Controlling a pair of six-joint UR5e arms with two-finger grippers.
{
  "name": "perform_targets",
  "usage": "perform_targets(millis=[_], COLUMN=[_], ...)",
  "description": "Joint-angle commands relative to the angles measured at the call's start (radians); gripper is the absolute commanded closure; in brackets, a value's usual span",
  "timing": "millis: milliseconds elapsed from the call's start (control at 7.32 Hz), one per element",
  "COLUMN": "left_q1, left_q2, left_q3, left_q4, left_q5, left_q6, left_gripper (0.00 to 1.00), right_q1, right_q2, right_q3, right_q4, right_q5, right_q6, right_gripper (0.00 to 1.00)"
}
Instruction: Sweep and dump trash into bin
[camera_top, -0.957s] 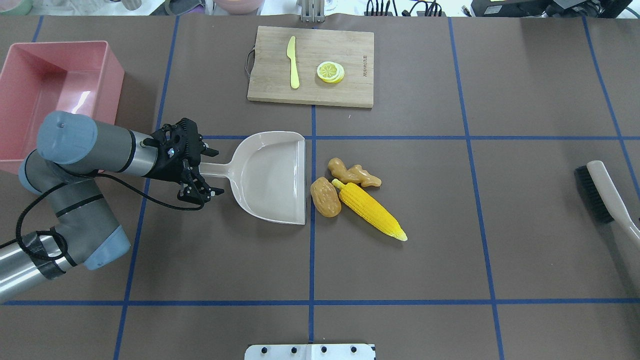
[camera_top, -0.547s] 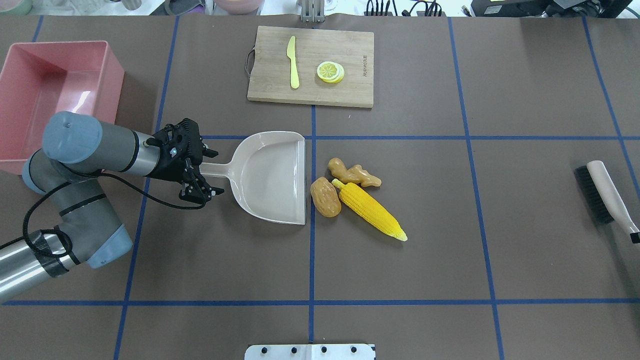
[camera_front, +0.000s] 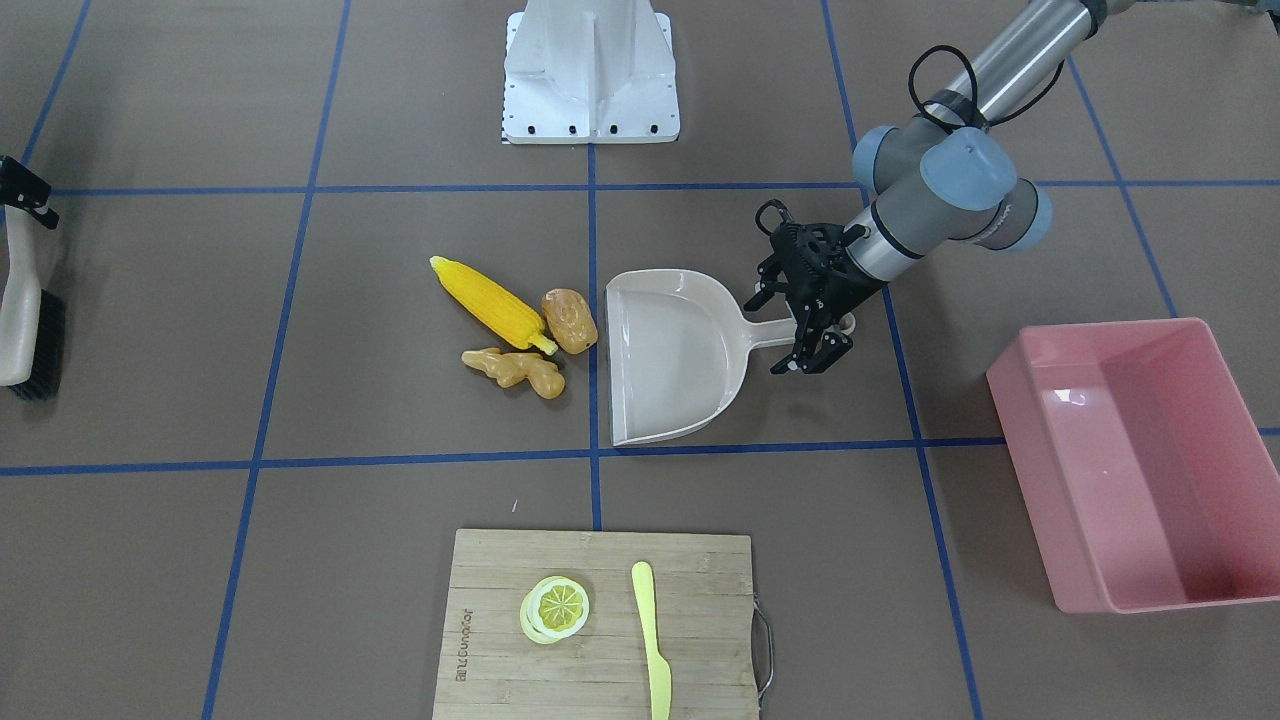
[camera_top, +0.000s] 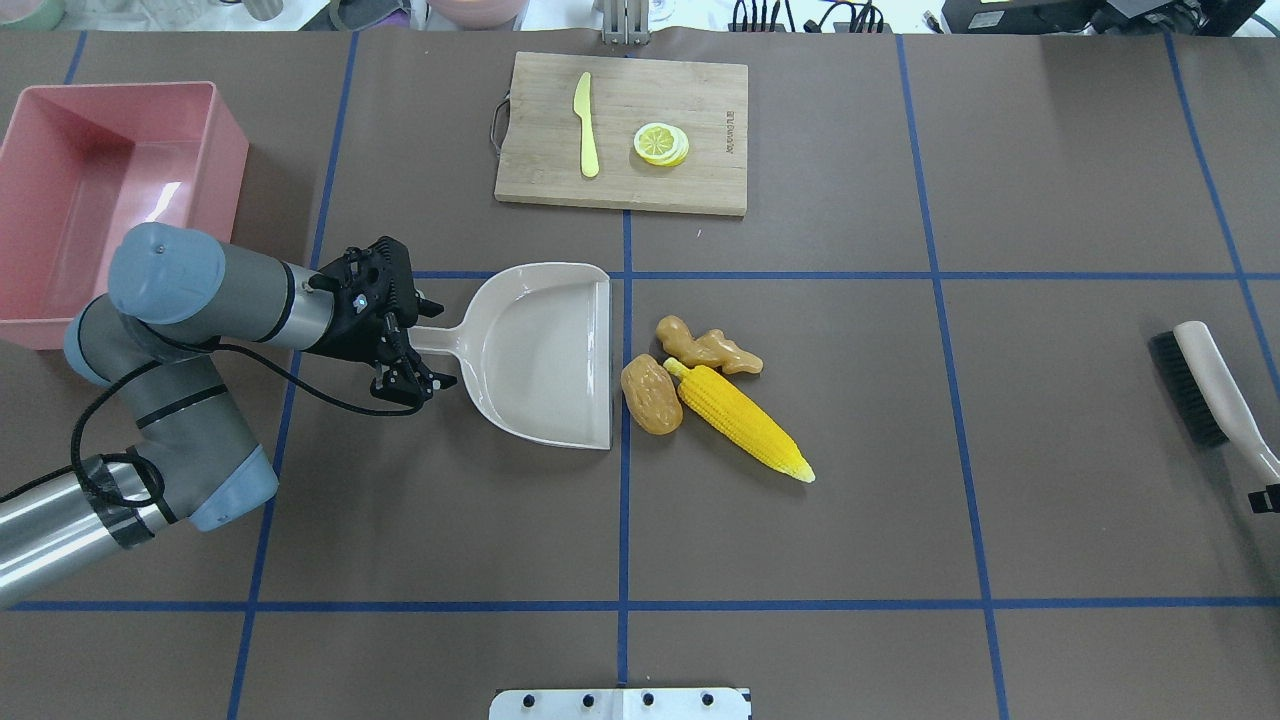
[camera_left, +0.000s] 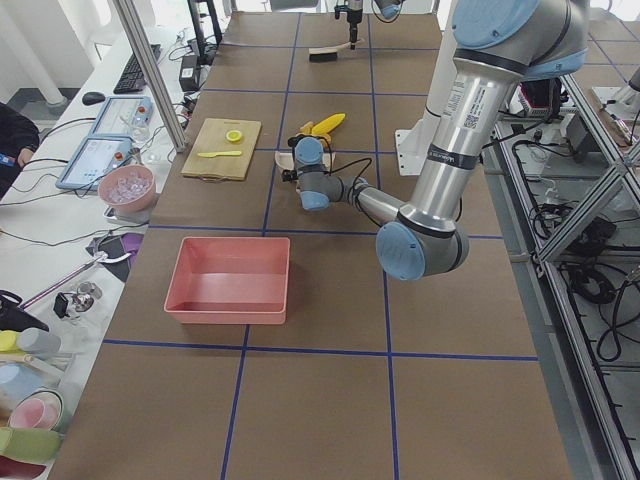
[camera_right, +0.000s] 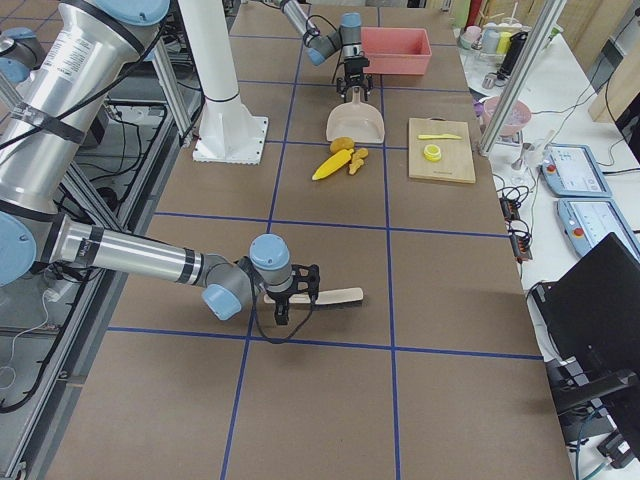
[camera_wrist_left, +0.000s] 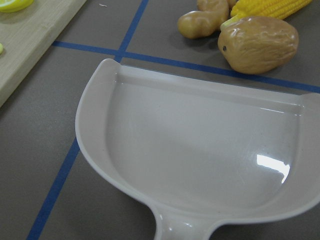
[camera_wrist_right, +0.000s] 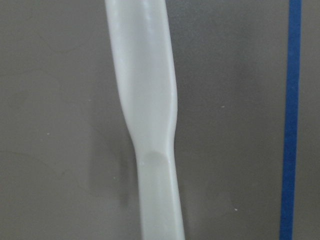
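Observation:
The yellow corn cob (camera_top: 740, 422), brown potato (camera_top: 651, 395) and tan ginger root (camera_top: 705, 347) lie together just right of the beige dustpan's (camera_top: 545, 355) open edge. My left gripper (camera_top: 438, 341) is open, with its fingers on either side of the dustpan handle. The pink bin (camera_top: 232, 170) stands at the far left, empty. In the left wrist view the dustpan (camera_wrist_left: 200, 150) fills the frame, with the potato (camera_wrist_left: 257, 45) beyond it. My right gripper (camera_top: 1265, 497) is at the end of the brush handle (camera_wrist_right: 150, 100); it is open.
The brush (camera_top: 1190, 385) lies at the table's right edge. A wooden cutting board (camera_top: 700, 120) at the far middle holds a yellow knife (camera_top: 585, 125) and lemon slices (camera_top: 661, 143). The robot's white base plate (camera_top: 620, 703) is at the near edge.
My left arm has moved a little to the right, bringing the gripper further along the dustpan handle. The right gripper's tip has come into view at the brush handle's end. The brush and trash have not moved.

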Motion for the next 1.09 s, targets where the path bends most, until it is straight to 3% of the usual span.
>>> perform_targets(millis=[0, 137, 273, 683, 820, 957], left_q1=[0.002, 0.002, 0.002, -0.002, -0.004, -0.002], left_q2=[-0.002, -0.002, 0.001, 0.016, 0.016, 0.018], left_q3=[0.004, 0.004, 0.004, 0.004, 0.004, 0.004], left_q4=[-0.021, -0.031, -0.056, -0.084, -0.084, -0.097], left_q5=[-0.003, -0.010, -0.011, -0.023, -0.034, -0.034], left_q6=[0.000, -0.002, -0.005, -0.005, -0.006, -0.006], left_gripper=[0.06, 0.06, 0.06, 0.06, 0.03, 0.03], right_q1=[-0.037, -0.036, -0.036, -0.027, -0.037, -0.062], right_q2=[-0.018, -0.019, -0.025, -0.032, -0.027, -0.018], right_q3=[0.010, 0.019, 0.027, 0.062, 0.134, 0.292], right_q4=[0.001, 0.001, 0.000, -0.005, -0.051, -0.232], right_q5=[-0.008, -0.005, -0.001, 0.021, 0.025, 0.023], right_q6=[0.005, 0.003, 0.003, -0.007, -0.007, -0.004], right_gripper=[0.48, 0.86, 1.00, 1.00, 1.00, 1.00])
